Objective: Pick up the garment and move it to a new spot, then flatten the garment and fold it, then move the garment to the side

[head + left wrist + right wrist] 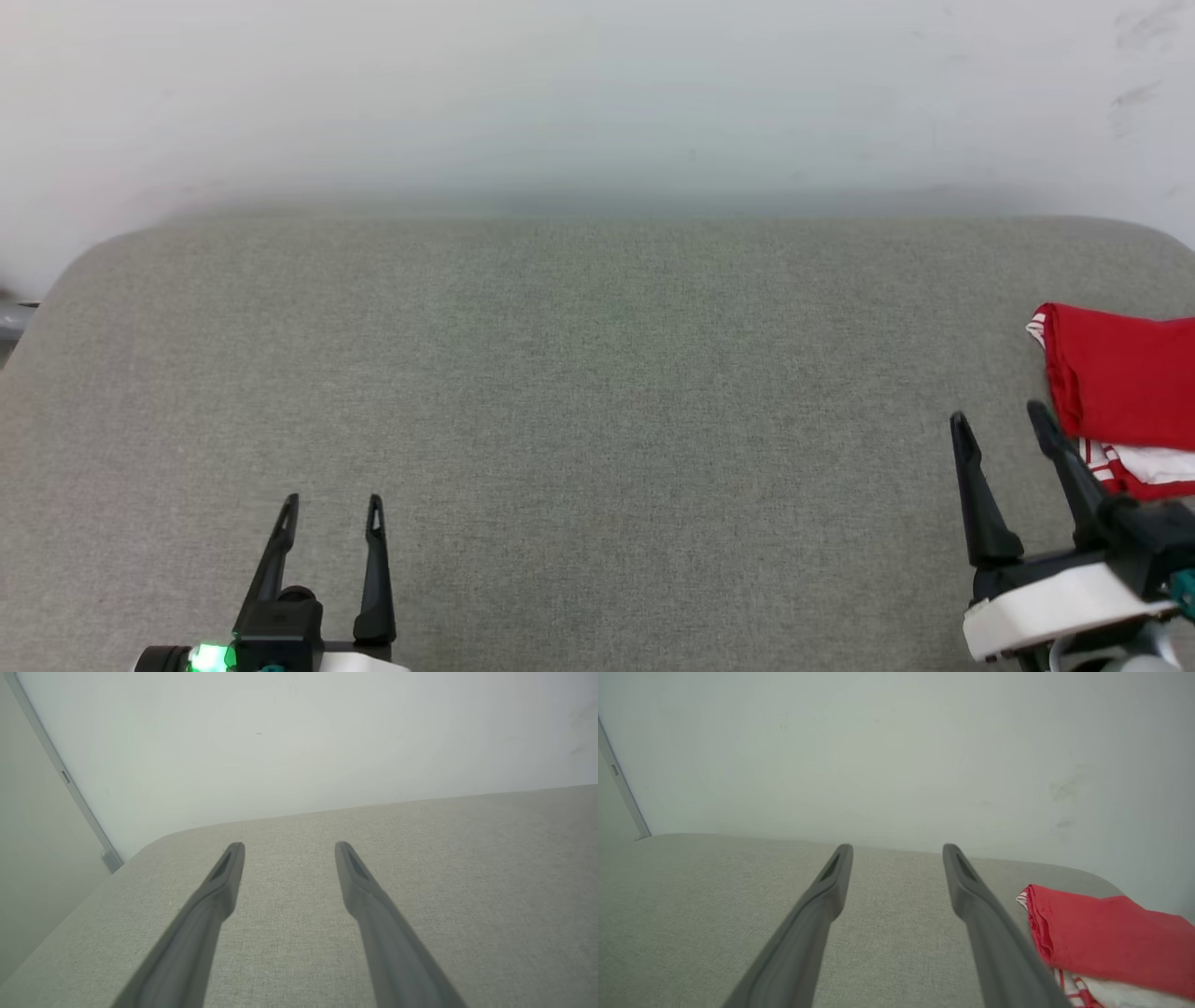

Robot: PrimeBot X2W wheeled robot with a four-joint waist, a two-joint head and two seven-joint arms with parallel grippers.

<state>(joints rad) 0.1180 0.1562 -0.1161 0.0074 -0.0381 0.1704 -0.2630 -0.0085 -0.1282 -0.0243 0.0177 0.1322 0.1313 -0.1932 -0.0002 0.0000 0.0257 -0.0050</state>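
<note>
At frame's right edge, garment (1125, 373) lies folded: red over white, striped trim peeking out. Left gripper (334, 501) and right gripper (995, 412) spread wide, holding nothing.

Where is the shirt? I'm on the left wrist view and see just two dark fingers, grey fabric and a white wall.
Observer: The garment lies at the far right edge of the grey padded surface, folded into a red bundle.
Operator: Is anything gripping it?
Observer: No. The right hand stands open just beside its left edge, with nothing between the fingers.
Operator: And my hand?
Observer: The left hand sits over at the left side, with bare fabric between it and the garment.
</note>
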